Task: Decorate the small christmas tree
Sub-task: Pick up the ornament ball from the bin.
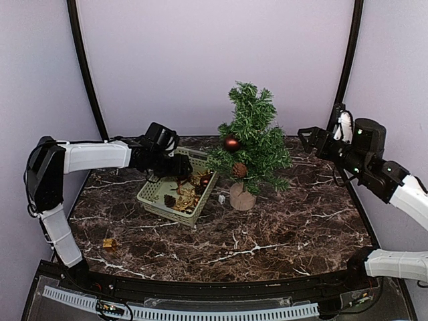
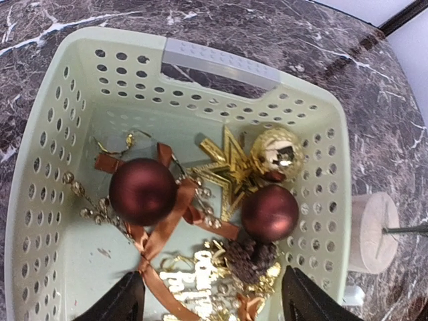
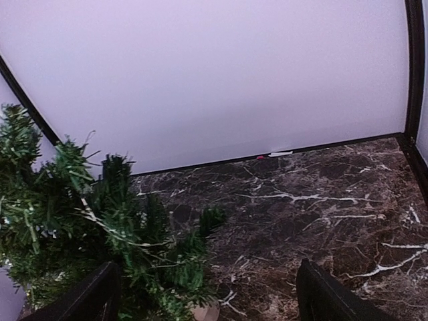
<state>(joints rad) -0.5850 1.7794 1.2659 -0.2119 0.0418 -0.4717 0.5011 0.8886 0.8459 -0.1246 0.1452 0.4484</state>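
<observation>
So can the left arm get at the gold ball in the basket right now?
Probably yes. The left pincer hangs open over the basket, and the gold ball lies uncovered on top, though a dark red ball sits close beside it.

My left arm (image 1: 93, 155) reaches in flat from the left side. Its left gripper (image 2: 210, 304) points down, with the jaws apart and nothing between them. My right arm (image 1: 384, 179) is lifted high on the right. The right gripper (image 3: 208, 297) points inward, jaws wide apart, empty.
</observation>
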